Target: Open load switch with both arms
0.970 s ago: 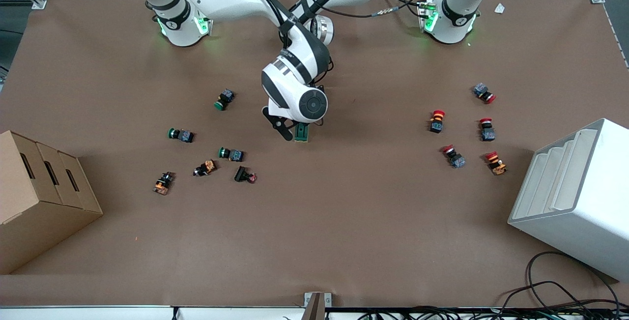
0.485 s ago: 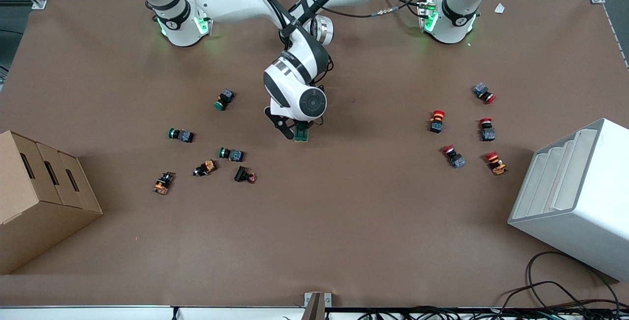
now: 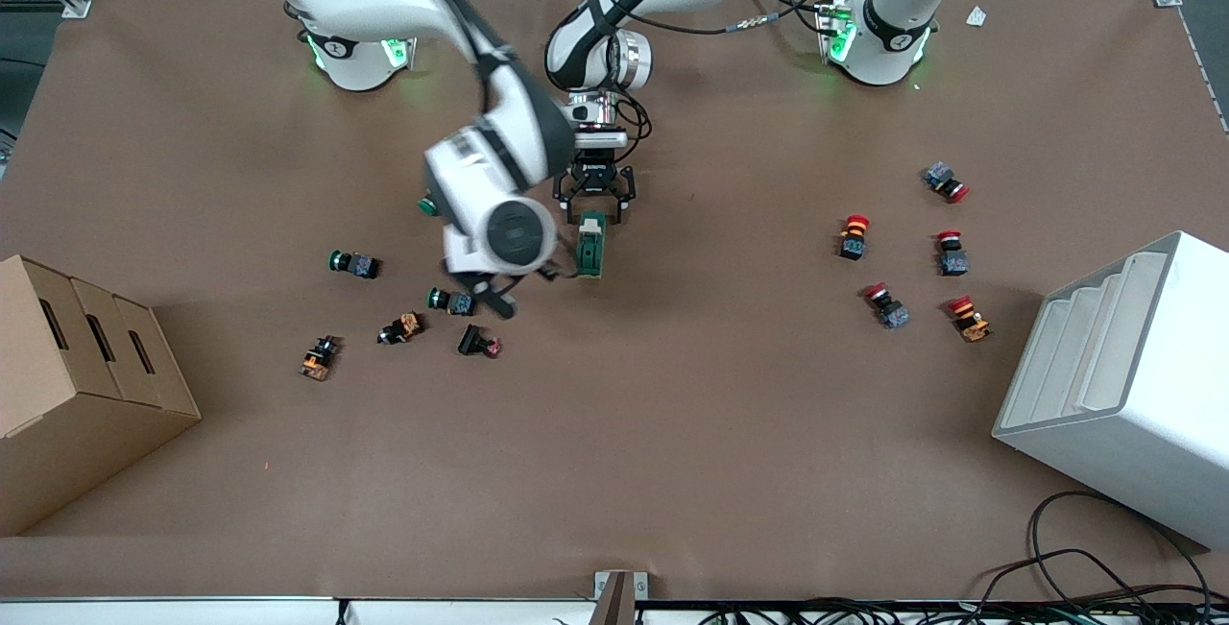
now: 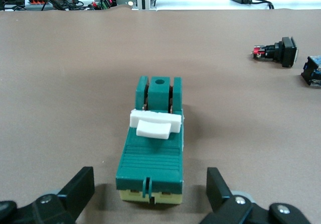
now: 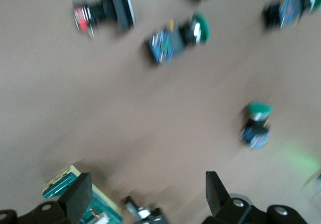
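The load switch point(image 3: 591, 251) is a dark-green block lying flat on the brown table at mid-table. In the left wrist view the load switch point(image 4: 153, 151) shows its white lever tab point(image 4: 154, 124) on top. My left gripper point(image 3: 595, 214) stands open at the switch's end farther from the front camera. Its fingers point(image 4: 80, 188) flank that end without touching it. My right gripper point(image 3: 523, 287) is open and empty beside the switch, toward the right arm's end. The right wrist view is motion-blurred, with the switch point(image 5: 65, 184) at its edge.
Green-capped push buttons point(image 3: 451, 300) and several other small buttons lie toward the right arm's end, next to a cardboard box point(image 3: 77, 385). Several red-capped buttons point(image 3: 853, 235) lie toward the left arm's end, by a white bin point(image 3: 1123, 385).
My right arm has swung off the load switch toward the green-capped buttons, uncovering the left gripper at the switch. The switch has stayed in place.
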Controlling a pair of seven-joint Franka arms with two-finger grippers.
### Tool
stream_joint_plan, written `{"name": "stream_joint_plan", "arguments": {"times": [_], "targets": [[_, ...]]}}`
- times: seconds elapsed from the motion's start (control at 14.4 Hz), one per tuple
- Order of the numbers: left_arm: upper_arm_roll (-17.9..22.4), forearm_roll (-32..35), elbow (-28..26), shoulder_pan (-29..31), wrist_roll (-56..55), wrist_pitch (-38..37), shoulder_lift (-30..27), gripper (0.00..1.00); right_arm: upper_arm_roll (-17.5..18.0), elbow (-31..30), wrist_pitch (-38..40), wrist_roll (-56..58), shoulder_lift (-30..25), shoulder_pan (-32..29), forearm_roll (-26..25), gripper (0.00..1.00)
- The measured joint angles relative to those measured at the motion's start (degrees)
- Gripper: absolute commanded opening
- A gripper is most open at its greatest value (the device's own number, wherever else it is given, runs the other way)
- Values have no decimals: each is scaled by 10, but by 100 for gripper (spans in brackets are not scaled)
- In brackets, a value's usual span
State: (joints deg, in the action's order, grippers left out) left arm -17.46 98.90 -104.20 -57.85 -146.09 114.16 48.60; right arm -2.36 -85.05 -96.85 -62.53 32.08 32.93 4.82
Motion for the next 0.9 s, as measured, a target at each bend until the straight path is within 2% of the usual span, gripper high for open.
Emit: {"name": "stream_joint_plan", "arguments": {"times": [0.35,0.62,0.9], "targets": [[1,-19,24,6,7,3,2,98,-2,0,45,285,-87,-123,-41,100],[1,-172,111,10,145,4,0,99,-3,1,64,495,-130,-218,-48,100],[4,-306,205,26,303,4,-19,98,-3,19,73,626,-156,-308,-48,100]]}}
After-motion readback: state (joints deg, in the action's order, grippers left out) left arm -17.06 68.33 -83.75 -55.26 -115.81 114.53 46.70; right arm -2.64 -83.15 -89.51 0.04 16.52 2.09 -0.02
